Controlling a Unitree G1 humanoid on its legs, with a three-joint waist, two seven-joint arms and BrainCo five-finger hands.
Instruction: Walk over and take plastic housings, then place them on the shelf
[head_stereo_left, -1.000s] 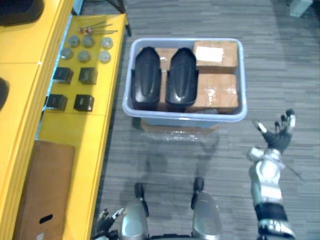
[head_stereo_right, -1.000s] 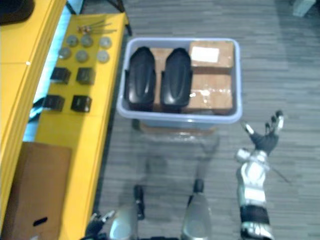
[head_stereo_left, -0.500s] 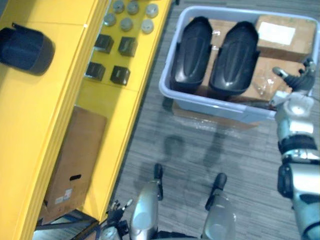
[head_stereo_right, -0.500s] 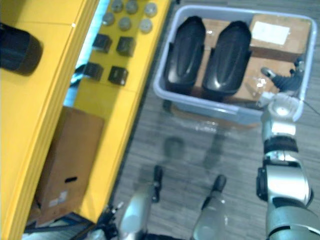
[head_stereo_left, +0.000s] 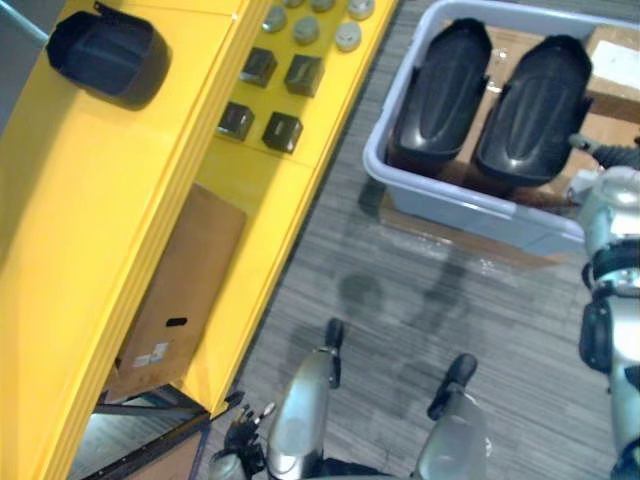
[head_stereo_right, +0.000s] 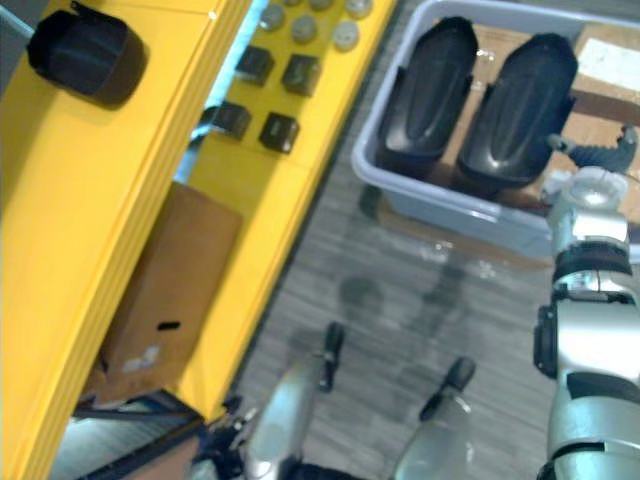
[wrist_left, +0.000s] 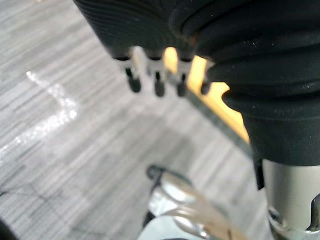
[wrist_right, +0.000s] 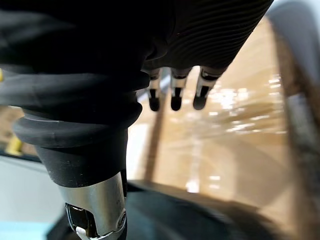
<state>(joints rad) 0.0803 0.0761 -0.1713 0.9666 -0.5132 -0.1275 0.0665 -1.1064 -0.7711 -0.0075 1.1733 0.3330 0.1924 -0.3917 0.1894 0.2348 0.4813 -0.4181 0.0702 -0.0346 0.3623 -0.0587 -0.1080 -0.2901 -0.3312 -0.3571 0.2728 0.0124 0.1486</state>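
Left housing (head_stereo_left: 441, 95), right housing (head_stereo_left: 533, 105): black, glossy, elongated; side by side, domed side up, in grey bin (head_stereo_left: 470, 207).

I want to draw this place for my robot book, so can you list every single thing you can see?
plastic housings: two, black, side by side in the tub
tub: one, pale blue, on a brown cardboard box beside the shelf
cardboard boxes: at least two, brown, in the tub next to the housings
shelf: one, yellow, along the floor's edge
hollow shell: one, black, on the shelf's top board
small blocks: four, black, on a lower shelf board
round discs: several, grey, just past the blocks
flat carton: one, brown, low in the shelf
floor: grey carpet
right hand: open, over the tub beside the housings
left hand: open, hanging low by the shelf
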